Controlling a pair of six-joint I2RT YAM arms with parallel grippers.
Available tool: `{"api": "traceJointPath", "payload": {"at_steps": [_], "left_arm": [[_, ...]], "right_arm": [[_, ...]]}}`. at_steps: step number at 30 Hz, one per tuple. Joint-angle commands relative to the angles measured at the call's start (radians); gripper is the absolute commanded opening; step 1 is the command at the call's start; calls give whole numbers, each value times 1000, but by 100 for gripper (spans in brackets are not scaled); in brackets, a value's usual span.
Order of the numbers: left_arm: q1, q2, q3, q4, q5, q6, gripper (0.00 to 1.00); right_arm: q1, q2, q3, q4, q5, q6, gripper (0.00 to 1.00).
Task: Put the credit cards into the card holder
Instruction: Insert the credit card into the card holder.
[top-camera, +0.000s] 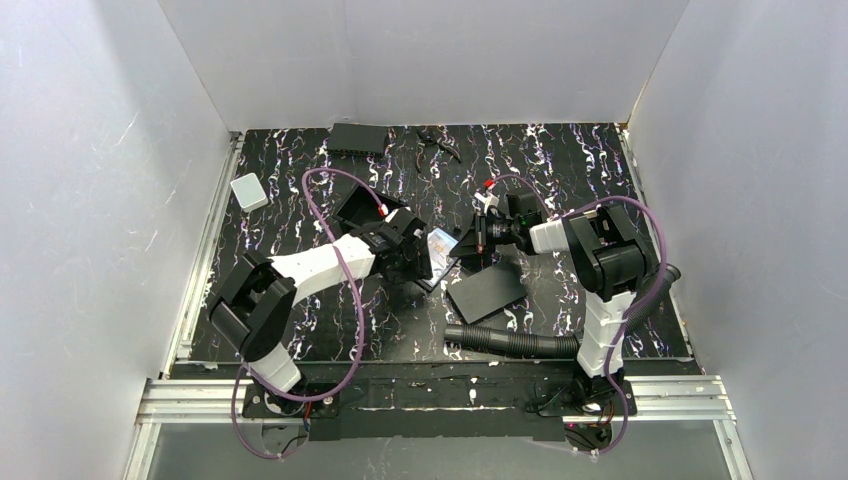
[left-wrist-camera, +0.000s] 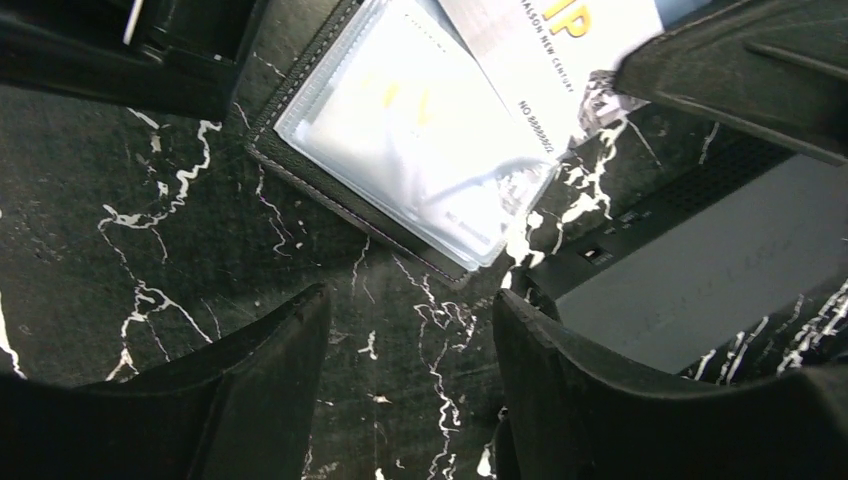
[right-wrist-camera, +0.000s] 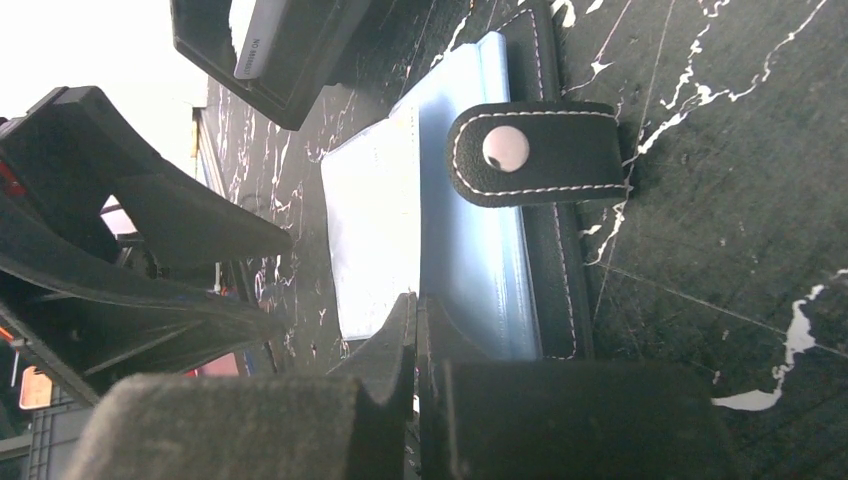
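left gripper (left-wrist-camera: 410, 310): fingers spread, nothing between them, hovering over the marbled table (left-wrist-camera: 130, 250) just short of the card holder (left-wrist-camera: 340, 205). right gripper (right-wrist-camera: 415, 320): fingers pressed together at the edge of the holder's sleeve (right-wrist-camera: 470, 250), just beside the snap strap (right-wrist-camera: 540, 150). Can't tell if a thin leaf is nipped between them or they're only pinning it down.

Holder lies open mid-table between the 2 grippers. 1 pale card (left-wrist-camera: 400, 130) sits inside the clear sleeve. A 2nd credit card (left-wrist-camera: 540, 50), number printed along its edge, lies across the sleeve's far end. Can't tell if it's inserted or just on top. black boxy device (left-wrist-camera: 700, 270) is just beside the holder and isn't a card.

Handling, my read: the cards are light, stiff and glossy, so likely to skid on the tabletop and slip between flat pads. A card lying flat offers no edge to grab. I'd pinch across a short end that overhangs the holder and feed it in lengthwise. The sleeve looks floppy, so it needs holding down while a card goes in.
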Motion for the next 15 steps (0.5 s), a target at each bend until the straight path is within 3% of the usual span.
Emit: {"api": "traceJointPath", "payload": {"at_steps": [1,3,7,11,15], "left_arm": [[3,-63,-21,-13,33,-40,57],[19,-44,-31,-12,33,-77,52],[73,27,-48,34,97,-116,31],[90,39,-62,49,87,-109,22],[96,50,-64,30,61,-90,22]], "right_arm": [[-7,19,1,22,7,-23,1],[-8,23,-14,68,-17,19,1],[-8,19,-43,136,-50,91,1],[-10,19,-49,90,-47,75,1],[-11,13,-66,84,-51,77,1]]}}
